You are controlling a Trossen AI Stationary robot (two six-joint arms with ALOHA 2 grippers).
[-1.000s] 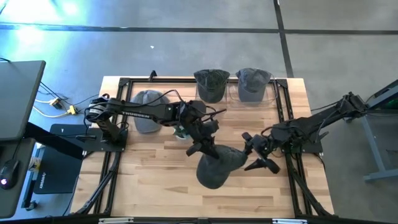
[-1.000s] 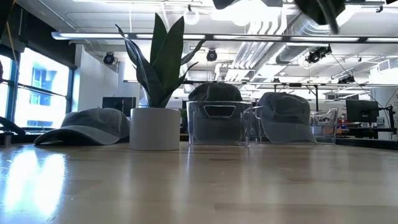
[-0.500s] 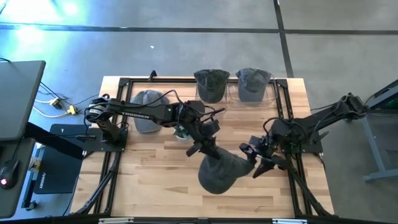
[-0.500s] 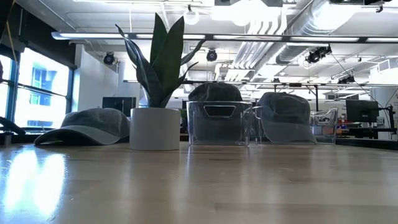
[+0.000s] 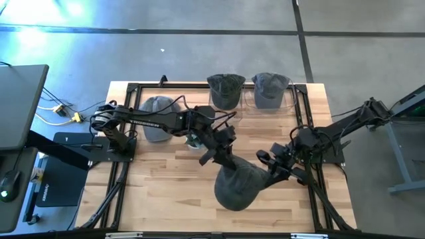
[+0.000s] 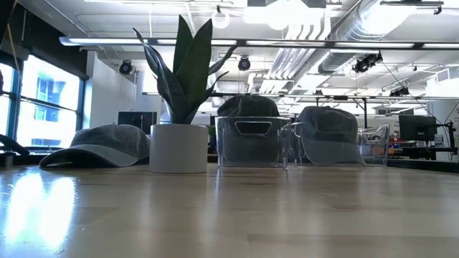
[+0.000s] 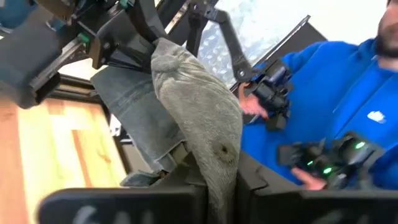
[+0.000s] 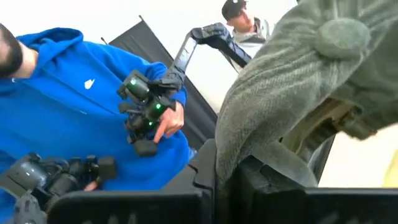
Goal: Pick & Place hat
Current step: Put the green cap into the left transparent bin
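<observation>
The wooden table (image 5: 166,179) fills the middle of the high view, framed by black rails. Above its centre hangs the grey hat (image 5: 238,186), held off the wood between both arms; it does not show in the low view, which looks across bare tabletop.

The left arm reaches from the 9 o'clock side of the table toward the centre. The left gripper (image 5: 222,159) sits at the hat's 11 o'clock edge, and the left wrist view shows its two dark fingers pressed together on a fold of the hat's fabric, the cloth rising between them.

The right arm comes in from the 3 o'clock side. The right gripper (image 5: 271,171) meets the hat at its 2 o'clock edge, and the right wrist view shows its fingers pinched on the hat's cloth, with the crown button just above.

At the table's 12 o'clock edge stand two clear holders, each with a grey cap in it: one cap (image 5: 226,90) just right of centre, the other cap (image 5: 270,89) beside it toward 1 o'clock. A third cap (image 5: 158,118) lies flat on the wood near 10 o'clock. A potted plant (image 6: 179,107) in a white pot stands between that flat cap and the holders.

Both wrist views look past the table to a person in a blue hoodie (image 7: 323,99) holding hand controllers.
</observation>
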